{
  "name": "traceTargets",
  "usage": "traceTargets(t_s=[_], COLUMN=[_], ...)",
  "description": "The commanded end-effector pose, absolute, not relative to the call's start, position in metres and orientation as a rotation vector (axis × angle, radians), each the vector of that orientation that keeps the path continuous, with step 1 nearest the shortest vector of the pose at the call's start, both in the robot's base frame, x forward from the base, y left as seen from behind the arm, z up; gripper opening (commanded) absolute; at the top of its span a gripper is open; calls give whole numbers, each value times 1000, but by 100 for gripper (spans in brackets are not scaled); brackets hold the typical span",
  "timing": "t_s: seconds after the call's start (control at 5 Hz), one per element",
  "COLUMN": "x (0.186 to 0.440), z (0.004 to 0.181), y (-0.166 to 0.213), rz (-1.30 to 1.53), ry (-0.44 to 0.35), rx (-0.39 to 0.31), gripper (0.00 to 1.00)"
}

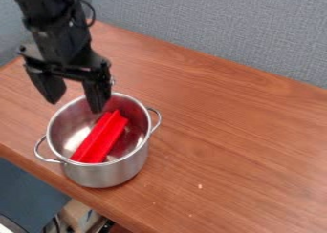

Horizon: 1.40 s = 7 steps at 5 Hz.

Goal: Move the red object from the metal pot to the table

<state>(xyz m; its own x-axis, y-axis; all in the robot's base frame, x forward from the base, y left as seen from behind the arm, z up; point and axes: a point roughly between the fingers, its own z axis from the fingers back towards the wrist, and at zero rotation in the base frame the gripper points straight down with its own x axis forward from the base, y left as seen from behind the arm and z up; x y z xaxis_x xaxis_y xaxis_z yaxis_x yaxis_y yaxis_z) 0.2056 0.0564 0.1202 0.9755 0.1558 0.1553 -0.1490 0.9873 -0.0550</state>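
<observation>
Metal pot [96, 146] sits at the table's [243, 132] near-left edge, only obstacle on the wood. Its rim, walls and two loop handles fence in the red object [101, 138] lying aslant inside; access from above only. End effector [72, 92], fingers spread wide, hangs over the pot's back-left rim. Table right of the pot is bare out to the far and right edges.
</observation>
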Motion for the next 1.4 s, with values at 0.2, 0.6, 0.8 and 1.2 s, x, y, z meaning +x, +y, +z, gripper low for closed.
traceTargets(t_s=[0.2, 0.6, 0.8, 1.2], x=[211, 207, 206, 206], z=[114, 122, 130, 128], y=[50, 41, 39, 40], rz=[153, 149, 154, 170], ry=[-149, -144, -148, -137], rx=[-62, -76, -77, -85], gripper=[100, 100, 100, 100])
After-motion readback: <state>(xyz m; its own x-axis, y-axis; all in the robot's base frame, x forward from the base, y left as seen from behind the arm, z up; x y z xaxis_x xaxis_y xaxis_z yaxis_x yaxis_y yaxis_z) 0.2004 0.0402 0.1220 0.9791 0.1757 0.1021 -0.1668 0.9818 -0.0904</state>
